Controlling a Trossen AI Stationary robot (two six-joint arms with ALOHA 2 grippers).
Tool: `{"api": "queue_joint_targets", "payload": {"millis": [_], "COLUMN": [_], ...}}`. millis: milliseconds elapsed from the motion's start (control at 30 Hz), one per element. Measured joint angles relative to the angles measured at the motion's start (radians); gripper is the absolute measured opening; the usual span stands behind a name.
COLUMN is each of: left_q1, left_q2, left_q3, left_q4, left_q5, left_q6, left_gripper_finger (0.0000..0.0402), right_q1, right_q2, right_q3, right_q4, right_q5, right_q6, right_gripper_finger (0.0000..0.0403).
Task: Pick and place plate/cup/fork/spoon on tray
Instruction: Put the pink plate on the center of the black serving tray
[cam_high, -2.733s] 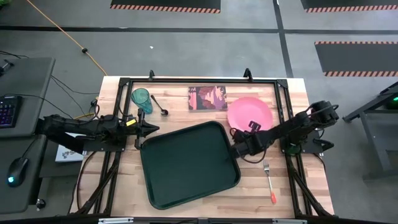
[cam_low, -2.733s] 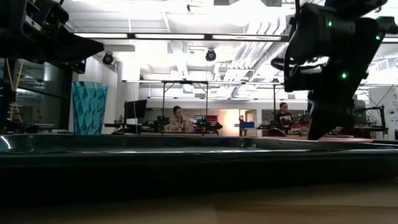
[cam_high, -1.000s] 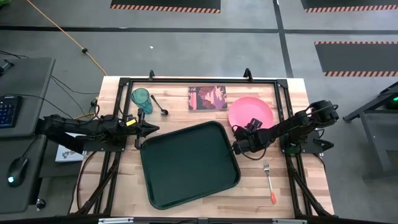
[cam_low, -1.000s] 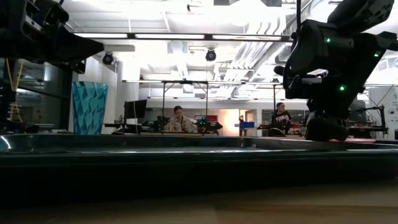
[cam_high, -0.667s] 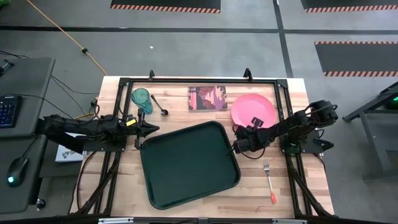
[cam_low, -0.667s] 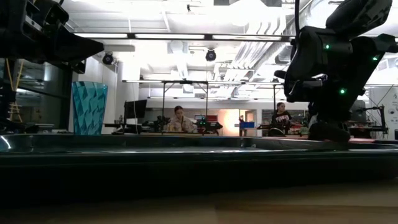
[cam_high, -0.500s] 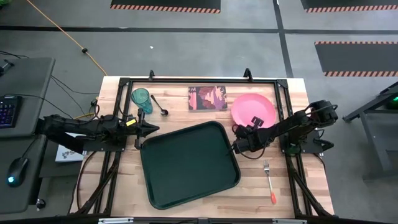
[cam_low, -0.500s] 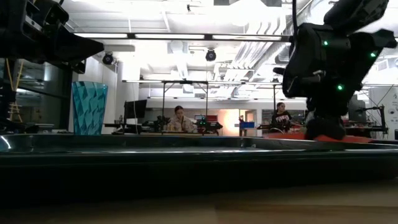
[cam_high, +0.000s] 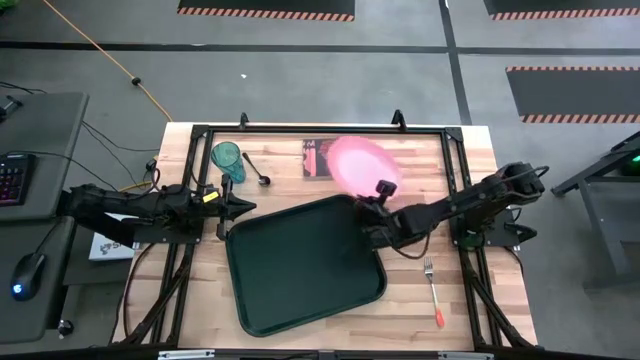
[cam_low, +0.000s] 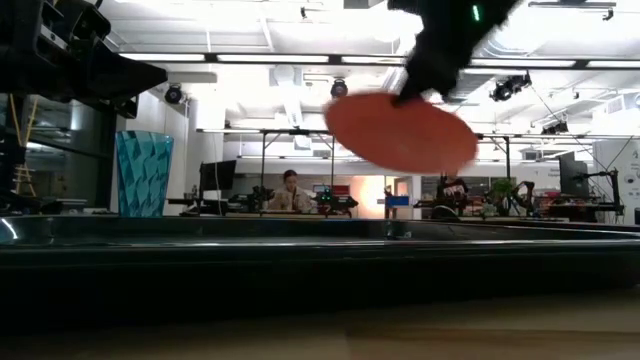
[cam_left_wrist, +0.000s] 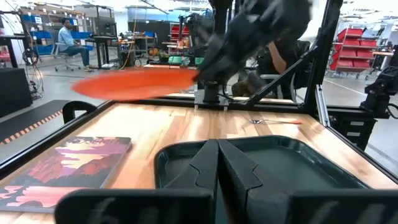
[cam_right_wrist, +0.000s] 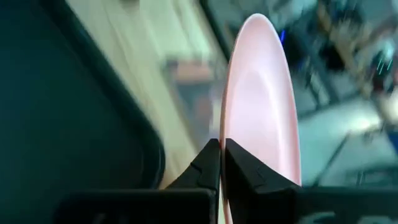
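Note:
The pink plate (cam_high: 355, 162) is in the air over the table's far middle, partly above the dark-red picture (cam_high: 318, 158). It also shows in the low view (cam_low: 400, 130) and the left wrist view (cam_left_wrist: 134, 82). My right gripper (cam_high: 380, 192) is shut on it, just beyond the far right corner of the dark green tray (cam_high: 305, 262). My left gripper (cam_high: 240, 205) is shut and empty at the tray's left side. The teal cup (cam_high: 227, 157) and the dark spoon (cam_high: 257, 170) rest on the table at the far left. The fork (cam_high: 432, 290) lies near the front right. My right gripper pinches the plate's rim (cam_right_wrist: 239, 134) between its two fingers, on the edge nearest the tray. The fingers come from the table's right side. The plate is lifted clear of the table and tilted, reaching away beyond the fingertips.
The dark-red picture (cam_left_wrist: 68, 162) lies flat at the far middle, under the lifted plate. The tray's raised rim (cam_low: 300, 240) fills the low view's foreground. People sit at desks in the room behind.
My right gripper has risen and gone toward the table's left, carrying the plate. The plate lay flat on the table at the far right; it is now lifted clear, tilted, and stands above the picture near the tray's far right corner.

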Motion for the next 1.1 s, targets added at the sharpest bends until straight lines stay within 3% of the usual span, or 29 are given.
{"api": "queue_joint_targets", "payload": {"millis": [100, 267, 467, 733, 1100], "left_q1": [0.000, 0.000, 0.000, 0.000, 0.000], "left_q2": [0.000, 0.000, 0.000, 0.000, 0.000], "left_q3": [0.000, 0.000, 0.000, 0.000, 0.000], "left_q4": [0.000, 0.000, 0.000, 0.000, 0.000], "left_q5": [0.000, 0.000, 0.000, 0.000, 0.000], "left_q6": [0.000, 0.000, 0.000, 0.000, 0.000], "left_gripper_finger": [0.0000, 0.0000, 0.0000, 0.0000, 0.0000], "right_q1": [0.035, 0.071, 0.112, 0.191, 0.183], "right_q2": [-0.001, 0.024, 0.141, 0.258, 0.341], "right_q3": [0.061, 0.064, 0.079, 0.192, 0.197], "right_q4": [0.112, 0.347, 0.365, 0.247, 0.278], "right_q5": [-0.031, -0.341, -0.571, -0.628, -0.638], "right_q6": [-0.152, -0.320, -0.364, -0.323, -0.248], "right_gripper_finger": [0.0001, 0.0000, 0.0000, 0.0000, 0.0001]}}
